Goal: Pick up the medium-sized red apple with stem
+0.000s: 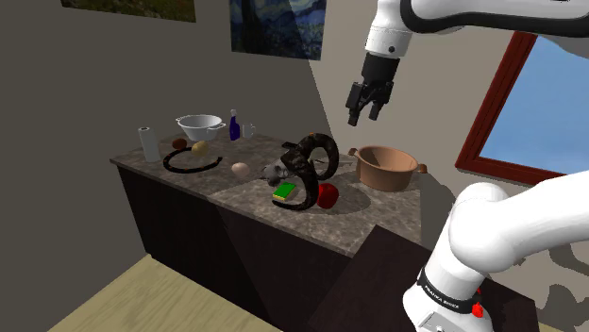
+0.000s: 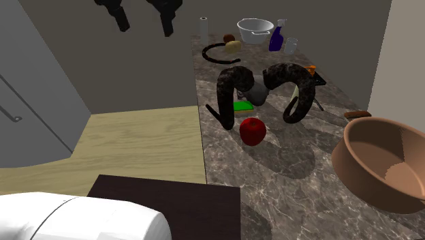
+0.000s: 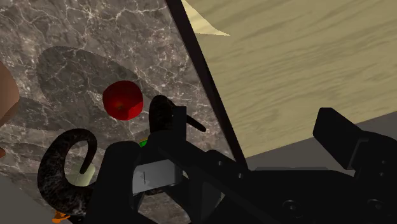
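Note:
A red apple (image 1: 328, 195) lies on the dark marble counter (image 1: 378, 222), close to its front edge and just beside a horned ram skull (image 1: 307, 165). In the second exterior view the apple (image 2: 253, 131) sits in front of the skull's two curled horns (image 2: 262, 92). My black gripper (image 1: 366, 115) hangs open high above the counter, well clear of the apple. Its fingers (image 2: 167, 17) show spread apart at the second exterior view's top. In the wrist view the gripper (image 3: 254, 127) is open with nothing between the fingers, and the apple (image 3: 123, 100) lies far below, off to one side.
A brown pot (image 1: 385, 168) stands right of the skull. A green block (image 1: 285, 191) lies by the apple. Further left are an egg (image 1: 242, 170), a black ring (image 1: 192, 162), a white bowl (image 1: 201, 125), a blue bottle (image 1: 234, 124) and a paper roll (image 1: 148, 143). Wood floor (image 2: 143, 146) lies beyond the counter edge.

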Action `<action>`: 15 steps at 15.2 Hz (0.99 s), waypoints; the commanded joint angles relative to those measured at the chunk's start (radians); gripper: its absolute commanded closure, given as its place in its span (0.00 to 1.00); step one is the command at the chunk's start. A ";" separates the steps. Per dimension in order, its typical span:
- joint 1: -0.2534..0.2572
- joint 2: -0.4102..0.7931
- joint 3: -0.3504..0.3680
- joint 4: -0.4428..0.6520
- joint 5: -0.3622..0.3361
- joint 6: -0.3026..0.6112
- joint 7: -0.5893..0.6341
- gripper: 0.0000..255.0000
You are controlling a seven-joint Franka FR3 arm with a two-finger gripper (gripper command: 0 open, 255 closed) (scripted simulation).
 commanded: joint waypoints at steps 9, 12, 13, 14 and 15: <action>-0.004 0.023 -0.154 -0.192 -0.091 0.251 -0.218 0.00; -0.005 0.065 -0.219 -0.238 -0.122 0.353 -0.300 0.00; -0.005 0.084 -0.241 -0.249 -0.132 0.388 -0.328 0.00; -0.004 0.104 -0.264 -0.259 -0.140 0.424 -0.356 0.00; -0.002 0.127 -0.287 -0.268 -0.148 0.460 -0.384 0.00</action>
